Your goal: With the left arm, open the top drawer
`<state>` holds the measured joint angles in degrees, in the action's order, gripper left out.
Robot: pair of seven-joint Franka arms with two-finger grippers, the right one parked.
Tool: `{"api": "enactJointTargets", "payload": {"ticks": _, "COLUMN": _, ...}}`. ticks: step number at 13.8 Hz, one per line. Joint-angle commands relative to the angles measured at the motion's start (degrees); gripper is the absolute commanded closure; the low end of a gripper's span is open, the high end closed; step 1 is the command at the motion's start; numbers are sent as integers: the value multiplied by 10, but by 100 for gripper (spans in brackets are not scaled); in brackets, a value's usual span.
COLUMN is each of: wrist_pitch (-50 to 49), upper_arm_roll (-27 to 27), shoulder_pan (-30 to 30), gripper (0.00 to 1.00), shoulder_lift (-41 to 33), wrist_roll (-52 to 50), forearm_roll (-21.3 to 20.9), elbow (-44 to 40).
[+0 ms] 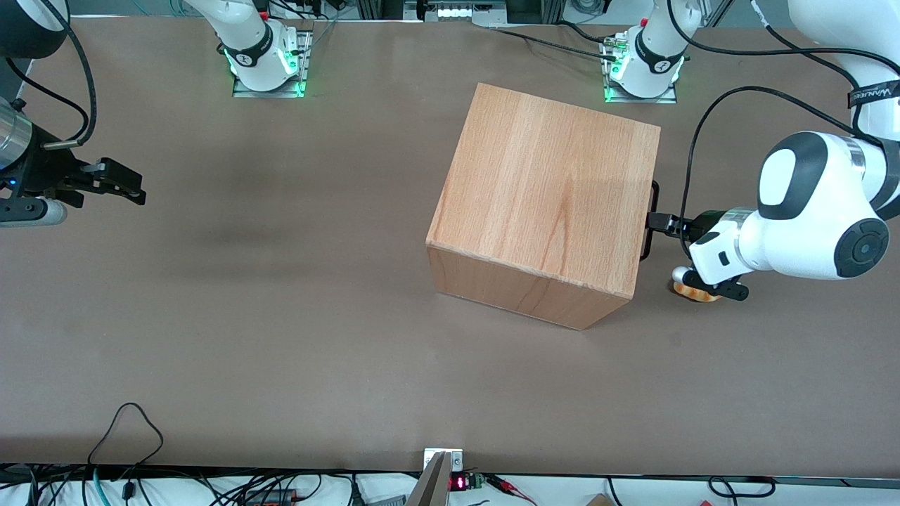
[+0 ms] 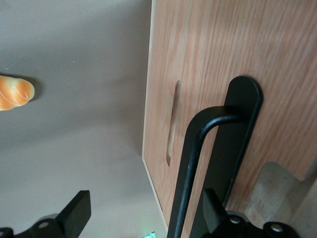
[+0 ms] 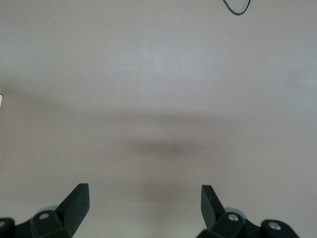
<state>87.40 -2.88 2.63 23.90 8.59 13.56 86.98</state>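
Facing the cabinet (image 1: 545,204), the left arm's gripper (image 1: 664,223) is seen with fingers (image 2: 77,213) spread apart — the top drawer's black bar handle (image 2: 198,163) lies straight ahead between them, its long axis crossing the gap, ungripped.

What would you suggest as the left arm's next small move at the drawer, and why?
Probably close the fingers. The gripper is open at the top drawer, its black bar handle between the fingers, nearer one finger. No gap shows around the drawer front, so it looks shut; pull only after gripping.
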Motion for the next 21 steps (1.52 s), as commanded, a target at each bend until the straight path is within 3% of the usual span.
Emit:
{"api": "enactJointTargets", "payload": {"ticks": 1, "wrist_pitch": -13, "upper_arm_roll": 2, "shoulder_pan": 4, "gripper": 0, "shoulder_lift": 4, "wrist_roll": 11, "forearm_roll": 16, "elbow": -9}}
{"api": "enactJointTargets", "payload": {"ticks": 21, "wrist_pitch": -3, "upper_arm_roll": 9, "shoulder_pan": 3, "gripper": 0, "shoulder_lift": 64, "wrist_roll": 5, "forearm_roll": -7, "elbow": -44}}
